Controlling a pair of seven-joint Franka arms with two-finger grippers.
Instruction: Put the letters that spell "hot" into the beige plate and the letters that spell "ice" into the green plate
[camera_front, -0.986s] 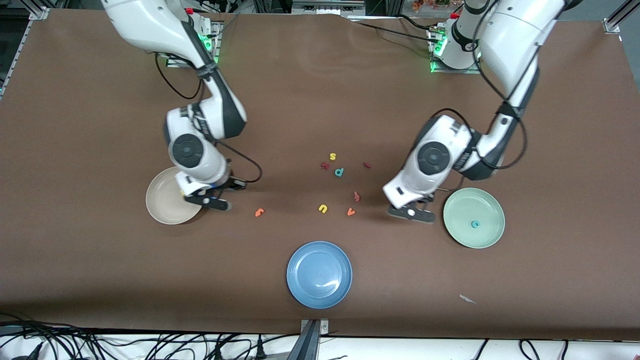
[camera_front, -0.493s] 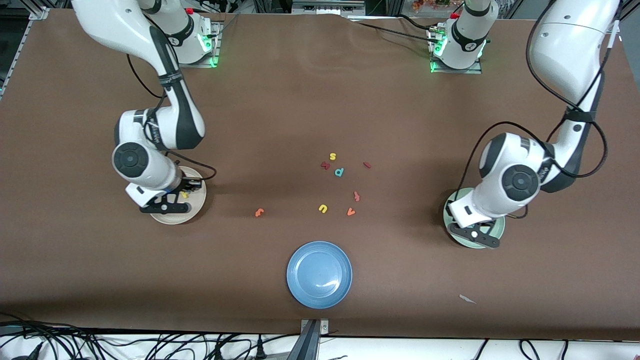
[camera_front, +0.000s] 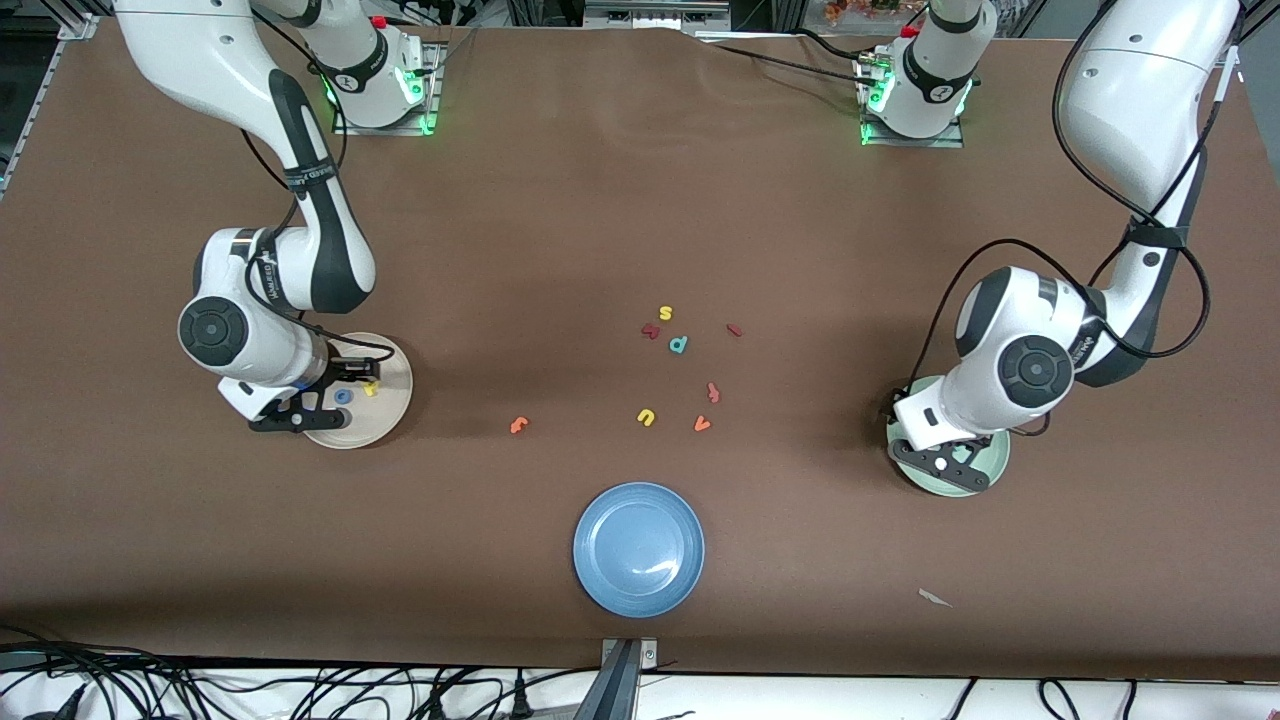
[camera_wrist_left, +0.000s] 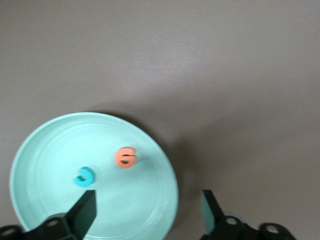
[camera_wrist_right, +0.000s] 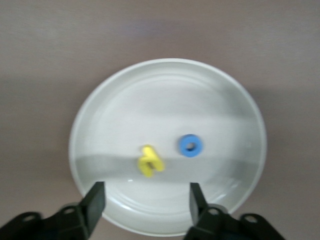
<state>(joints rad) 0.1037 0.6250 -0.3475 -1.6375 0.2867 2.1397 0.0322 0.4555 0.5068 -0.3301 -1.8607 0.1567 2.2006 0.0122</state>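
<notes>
The right tool (camera_wrist_right: 145, 200) hangs over the beige plate (camera_front: 392, 420), its fingers spread and holding nothing; in that plate lie the yellow h (camera_wrist_right: 150, 161) and the blue o (camera_wrist_right: 190, 145), a little apart. The left tool (camera_wrist_left: 150, 210) hangs over the green plate (camera_front: 995, 465), also spread wide and empty; the teal c (camera_wrist_left: 85, 177) and the orange e (camera_wrist_left: 125, 157) lie in that plate. The orange t (camera_front: 518, 425) and the dark-red i (camera_front: 734, 329) lie on the brown desk (camera_front: 600, 220) between the plates, among other loose letters.
</notes>
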